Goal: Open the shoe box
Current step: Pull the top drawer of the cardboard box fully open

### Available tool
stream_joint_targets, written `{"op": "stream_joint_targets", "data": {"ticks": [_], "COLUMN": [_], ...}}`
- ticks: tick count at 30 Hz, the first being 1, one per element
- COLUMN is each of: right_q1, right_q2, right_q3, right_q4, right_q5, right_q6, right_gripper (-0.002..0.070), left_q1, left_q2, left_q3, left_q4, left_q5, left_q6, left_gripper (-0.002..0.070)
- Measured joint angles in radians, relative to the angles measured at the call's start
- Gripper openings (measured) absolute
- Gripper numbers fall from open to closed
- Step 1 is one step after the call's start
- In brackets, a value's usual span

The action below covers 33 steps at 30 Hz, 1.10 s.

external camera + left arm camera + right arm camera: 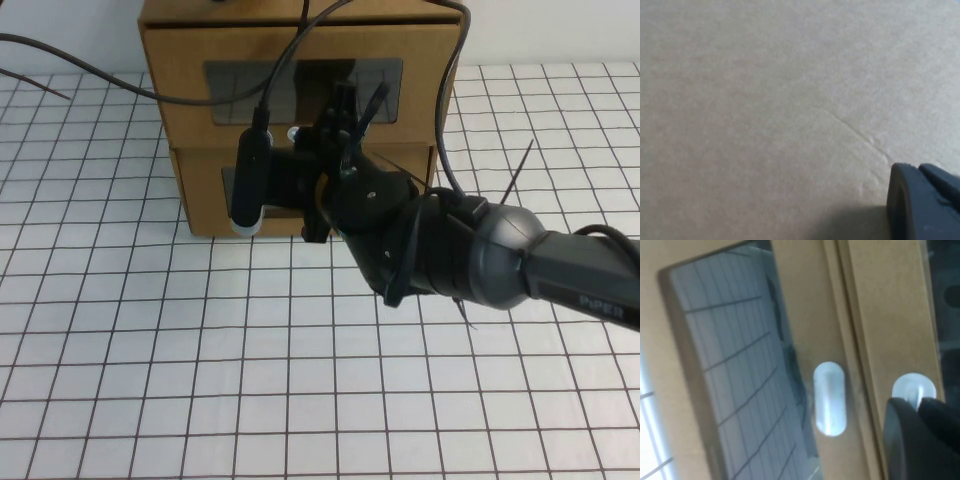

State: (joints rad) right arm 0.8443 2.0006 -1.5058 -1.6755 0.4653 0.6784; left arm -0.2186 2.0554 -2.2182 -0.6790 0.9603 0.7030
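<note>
Near: white gridded table [200, 380], bare in the foreground. The right arm [500, 260], dark grey, comes in from the right edge and reaches across to the front of the boxes.

Right gripper [308, 138]: at the front face of the stack, just above the seam between the two boxes. In the right wrist view its dark fingers [905, 435] are drawn close together, and the end of a white knob [912, 387] is pinched between the tips.

Left gripper [925, 200]: two dark fingertips show side by side, close against a plain cardboard face [765, 100] with a faint crease. Which face that is I cannot tell. It does not show in the high view.

Mid to far: two brown cardboard boxes are stacked at the far middle of the table, fronts toward the robot.
- Lower box [200, 190]: sits on the table, with a window [730, 365] that mirrors the table grid. Its own oblong white knob [829, 399] is free, just beside the pinched one across the seam.
- Upper shoe box [300, 50]: sits squarely on the lower one. It has a wide dark window [240, 80] in the front panel. The pinched knob sits low on this panel.

Contents: nothing can be made out through either window.

Both front panels look flush with their boxes, shut.

Far: black cables [100, 70] trail from the left edge across the upper front. A pale wall is behind.
</note>
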Motion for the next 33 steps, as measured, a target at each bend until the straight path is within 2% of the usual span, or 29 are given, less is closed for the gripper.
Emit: {"op": "stream_joint_targets", "data": {"ticks": [11, 33], "right_q1": [0.052, 0.229], "right_q2": [-0.103, -0.294], "right_q3": [0.143, 0.417], "right_q4": [-0.002, 0.030], "right_q5": [0.006, 0.110], "right_q6": [0.002, 0.066], "right_gripper": [0.0011, 0.0011], "left_q1": [0.000, 0.000], "left_q2": [0.000, 0.000], "left_q3": [0.000, 0.000], "left_q4": [0.000, -0.004], "left_q5": [0.000, 0.000], "left_q6": [-0.001, -0.009], "left_gripper": [-0.0002, -0.0002]}}
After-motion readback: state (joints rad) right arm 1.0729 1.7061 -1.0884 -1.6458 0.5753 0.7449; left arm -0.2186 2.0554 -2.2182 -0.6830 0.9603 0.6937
